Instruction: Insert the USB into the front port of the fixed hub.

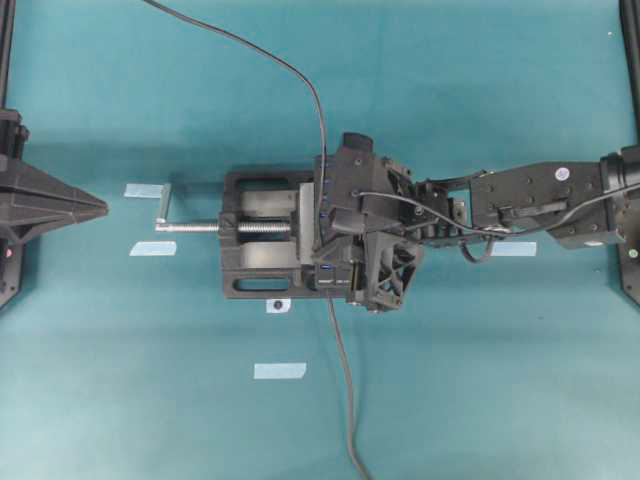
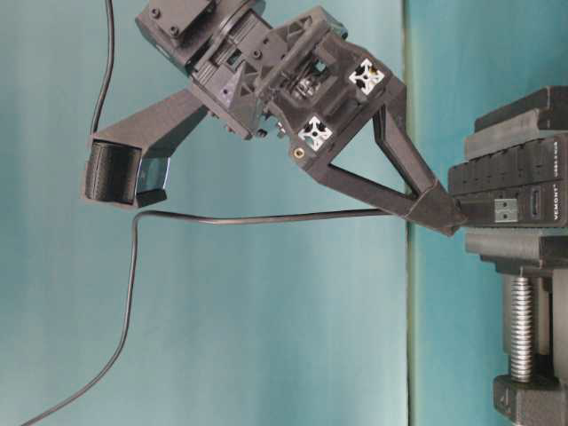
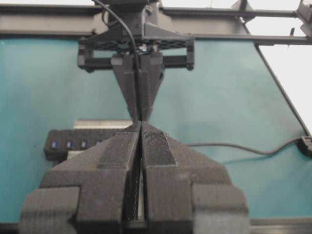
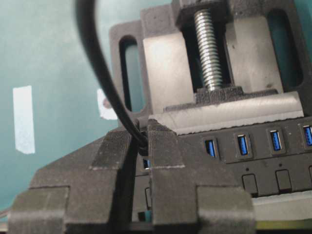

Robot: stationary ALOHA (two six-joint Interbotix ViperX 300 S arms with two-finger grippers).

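The fixed hub (image 4: 273,161) is a black bar with a row of blue sockets, clamped in the vise (image 4: 165,63). My right gripper (image 4: 141,127) is shut on the USB (image 4: 143,142) at its fingertips. The plug is mostly hidden between the fingers, just above the end socket of the row. Its thin dark cable (image 4: 97,63) arcs up and away. From table level, the right gripper (image 2: 439,211) has its tip against the hub (image 2: 510,191) at its printed end. My left gripper (image 3: 140,124) is shut and holds nothing, far to the left (image 1: 100,207) of the hub (image 1: 335,278).
The black vise (image 1: 255,235) has a silver screw handle (image 1: 185,226) pointing left. The hub's own cable (image 1: 345,400) runs toward the front edge. The USB's cable (image 1: 280,65) crosses the back of the teal table. Several pale tape strips (image 1: 279,370) lie around.
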